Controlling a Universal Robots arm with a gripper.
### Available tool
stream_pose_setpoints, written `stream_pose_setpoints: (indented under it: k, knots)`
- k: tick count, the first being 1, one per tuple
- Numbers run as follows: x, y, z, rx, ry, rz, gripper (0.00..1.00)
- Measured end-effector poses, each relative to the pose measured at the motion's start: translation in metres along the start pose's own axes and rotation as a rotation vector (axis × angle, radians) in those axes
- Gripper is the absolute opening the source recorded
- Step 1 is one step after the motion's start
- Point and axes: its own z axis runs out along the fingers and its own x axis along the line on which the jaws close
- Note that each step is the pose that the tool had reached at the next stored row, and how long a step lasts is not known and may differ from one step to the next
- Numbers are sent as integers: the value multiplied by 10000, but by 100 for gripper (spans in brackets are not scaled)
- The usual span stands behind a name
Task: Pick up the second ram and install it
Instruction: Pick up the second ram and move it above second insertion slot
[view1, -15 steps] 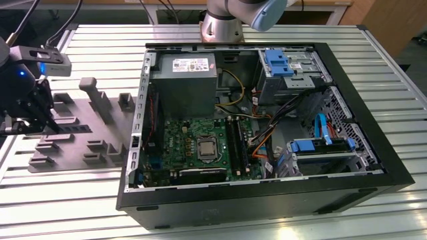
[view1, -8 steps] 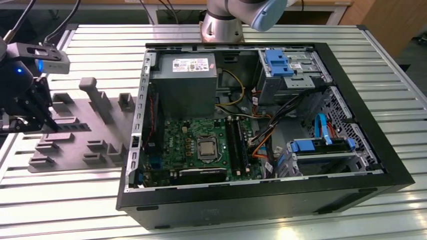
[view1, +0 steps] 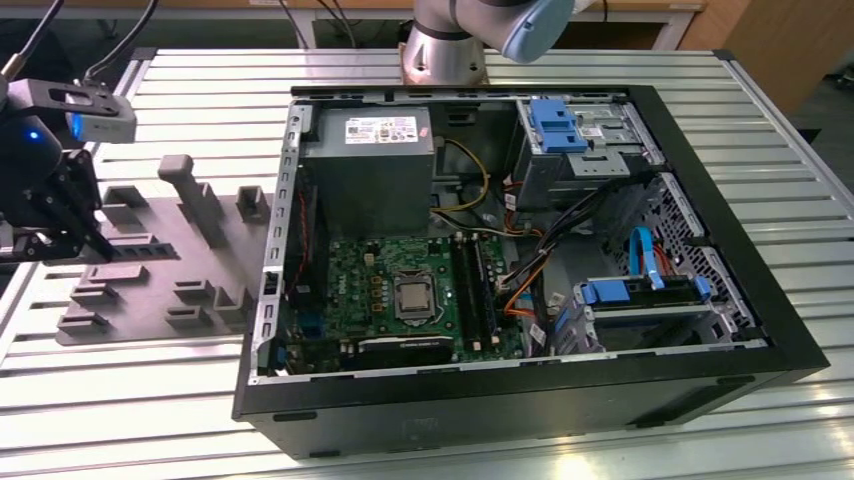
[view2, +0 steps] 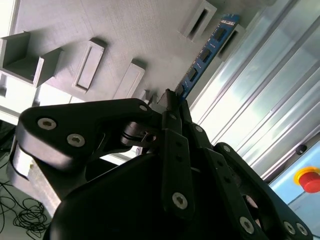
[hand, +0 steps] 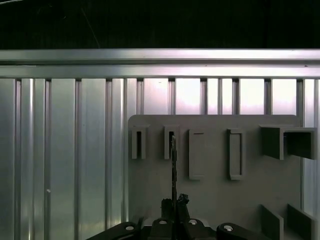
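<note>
The second ram (view2: 207, 52) is a slim blue-marked stick that juts out from between my fingers in the second wrist view. In the first wrist view the ram (hand: 173, 165) appears edge-on, and its far end reaches a slotted block (hand: 170, 142) of the grey holder plate (hand: 215, 190). My gripper (view2: 172, 97) (hand: 174, 204) is shut on the stick's near end. In the exterior view the gripper (view1: 64, 232) hangs over the holder plate (view1: 160, 275) at the exterior view's left, well away from the motherboard's black slots (view1: 474, 285). I cannot tell whether the stick touches the block.
An open computer case (view1: 787, 330) lies on the slatted metal table (view1: 200, 80), with the motherboard (view1: 387, 290), power supply (view1: 367, 165) and blue drive bays (view1: 641, 292) inside. Upright grey blocks (view1: 187, 190) rise from the holder plate. The arm's base (view1: 447, 50) stands behind the case.
</note>
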Motion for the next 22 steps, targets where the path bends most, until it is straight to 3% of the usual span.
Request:
stream_pose_setpoints:
  k: [22]
  knots:
    - [3, -3, -146, -1, 0, 0, 14]
